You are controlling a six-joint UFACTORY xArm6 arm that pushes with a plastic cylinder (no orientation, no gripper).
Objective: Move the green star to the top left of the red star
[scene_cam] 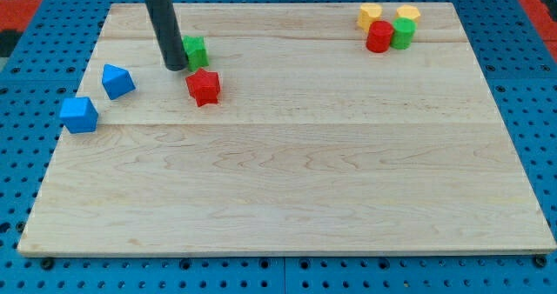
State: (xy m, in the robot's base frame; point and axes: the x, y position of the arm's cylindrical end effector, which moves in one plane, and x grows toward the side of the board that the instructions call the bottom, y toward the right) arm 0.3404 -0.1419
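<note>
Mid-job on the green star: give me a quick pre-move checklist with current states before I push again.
1. My tip visible: ok, at the green star's left edge.
2. Tip touching green star: cannot tell, the rod overlaps it.
3. Green star up-left of the red star: not ok, it sits just above, barely left.
4. Gap between the stars: ok, narrow.
5. Blue blocks out of the way: ok, further left.
6. Board edge margin above the green star: ok.

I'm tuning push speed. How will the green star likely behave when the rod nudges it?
The green star looks small, chunky and flat-based, so it should slide, not roll or tip. Its notched outline will probably make it spin under an off-centre push from my tip, now at its left. The smooth wooden board likely offers little grip.
</note>
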